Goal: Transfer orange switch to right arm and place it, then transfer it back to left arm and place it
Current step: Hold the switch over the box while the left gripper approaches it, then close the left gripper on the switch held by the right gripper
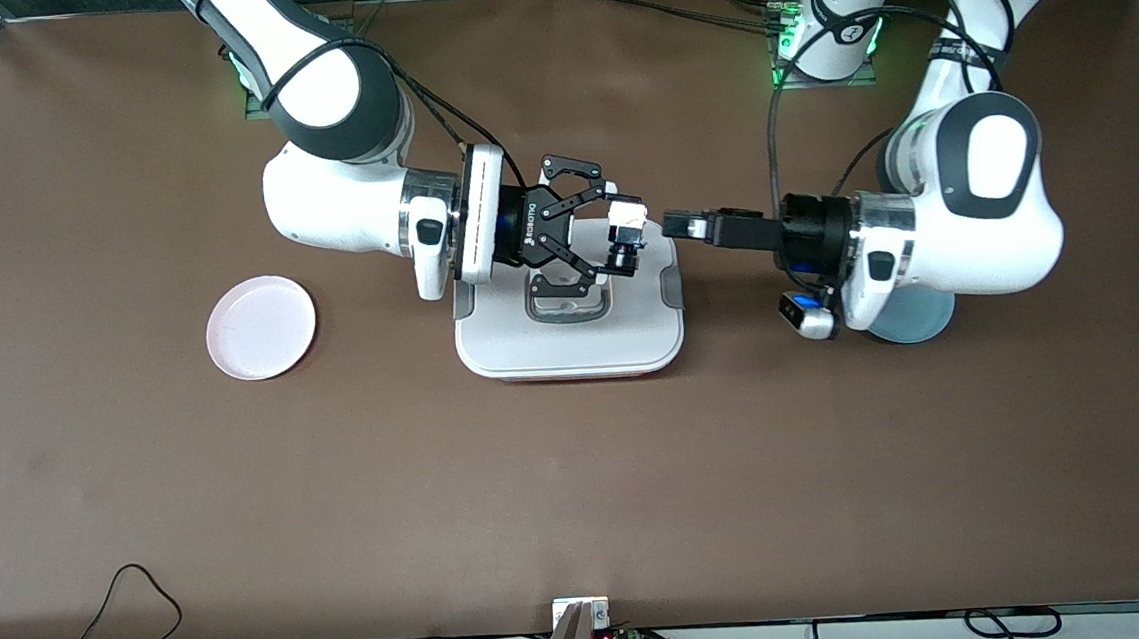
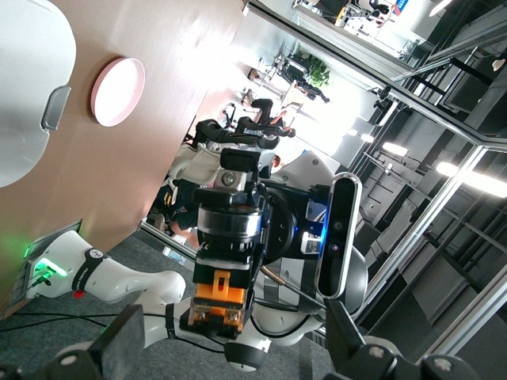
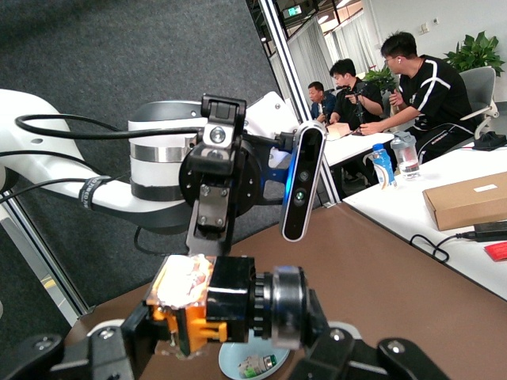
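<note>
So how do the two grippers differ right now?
The right gripper is shut on the orange switch above the box; the left gripper is open and empty. The right gripper has linked black fingers; the left gripper looks slim and straight. Both are level, facing each other.

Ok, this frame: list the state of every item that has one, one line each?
orange switch: held in the air over the box, in the right gripper.
right gripper: shut on the orange switch.
left gripper: open, beside the switch, not gripping it.
box: lid on, resting on the table.
pink plate: empty.
</note>
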Controlling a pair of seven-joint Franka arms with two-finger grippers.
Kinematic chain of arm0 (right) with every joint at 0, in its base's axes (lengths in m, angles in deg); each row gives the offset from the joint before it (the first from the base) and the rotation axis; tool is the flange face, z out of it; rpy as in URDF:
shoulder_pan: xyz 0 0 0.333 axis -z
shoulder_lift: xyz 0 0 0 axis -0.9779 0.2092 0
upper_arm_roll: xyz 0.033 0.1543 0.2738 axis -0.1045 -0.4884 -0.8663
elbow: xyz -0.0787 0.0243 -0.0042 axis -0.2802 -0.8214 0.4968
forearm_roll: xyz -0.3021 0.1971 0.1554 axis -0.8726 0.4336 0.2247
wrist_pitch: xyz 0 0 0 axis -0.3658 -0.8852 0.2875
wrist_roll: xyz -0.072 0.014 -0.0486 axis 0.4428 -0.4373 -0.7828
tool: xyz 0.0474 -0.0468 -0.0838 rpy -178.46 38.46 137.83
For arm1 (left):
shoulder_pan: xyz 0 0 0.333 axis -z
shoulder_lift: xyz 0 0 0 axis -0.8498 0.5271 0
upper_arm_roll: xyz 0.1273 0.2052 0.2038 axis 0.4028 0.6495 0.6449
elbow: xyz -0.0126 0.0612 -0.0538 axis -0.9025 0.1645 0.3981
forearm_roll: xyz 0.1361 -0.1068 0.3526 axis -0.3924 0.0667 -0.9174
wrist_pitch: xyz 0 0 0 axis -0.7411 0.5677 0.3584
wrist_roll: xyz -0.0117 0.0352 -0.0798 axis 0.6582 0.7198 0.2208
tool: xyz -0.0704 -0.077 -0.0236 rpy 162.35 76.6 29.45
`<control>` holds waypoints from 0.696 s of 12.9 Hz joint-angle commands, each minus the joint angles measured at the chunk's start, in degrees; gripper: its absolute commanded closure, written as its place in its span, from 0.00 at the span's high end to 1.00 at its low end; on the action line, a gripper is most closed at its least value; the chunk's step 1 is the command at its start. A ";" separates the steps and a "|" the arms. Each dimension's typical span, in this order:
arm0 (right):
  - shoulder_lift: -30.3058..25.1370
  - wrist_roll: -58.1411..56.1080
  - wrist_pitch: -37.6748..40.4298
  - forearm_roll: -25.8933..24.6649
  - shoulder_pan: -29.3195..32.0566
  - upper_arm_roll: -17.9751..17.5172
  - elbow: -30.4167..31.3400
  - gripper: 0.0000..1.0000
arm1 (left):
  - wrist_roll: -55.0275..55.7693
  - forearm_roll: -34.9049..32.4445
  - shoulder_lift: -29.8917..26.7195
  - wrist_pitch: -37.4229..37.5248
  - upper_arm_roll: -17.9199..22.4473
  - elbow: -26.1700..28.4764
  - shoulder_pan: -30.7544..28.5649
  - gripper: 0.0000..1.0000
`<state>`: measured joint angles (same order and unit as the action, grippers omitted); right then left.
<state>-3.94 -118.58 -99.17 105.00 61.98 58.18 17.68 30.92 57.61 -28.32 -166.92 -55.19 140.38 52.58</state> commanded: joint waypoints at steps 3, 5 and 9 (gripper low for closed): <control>0.87 0.01 -1.62 -0.71 -0.93 0.12 -1.67 0.23 | -1.80 2.10 -1.66 -4.78 -2.12 2.41 0.52 1.00; 0.87 0.01 -1.62 -0.71 -0.93 0.12 -1.67 0.23 | -2.33 2.10 -1.57 -4.34 -2.12 2.50 0.43 0.98; 0.87 0.01 -1.62 -0.71 -0.93 0.12 -1.67 0.23 | -2.33 2.01 -1.83 -4.16 -2.12 3.03 0.34 0.56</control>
<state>-3.94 -118.58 -99.51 104.88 61.84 58.18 17.68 30.43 57.66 -28.33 -170.59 -57.27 141.27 53.15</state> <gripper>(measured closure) 0.278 0.137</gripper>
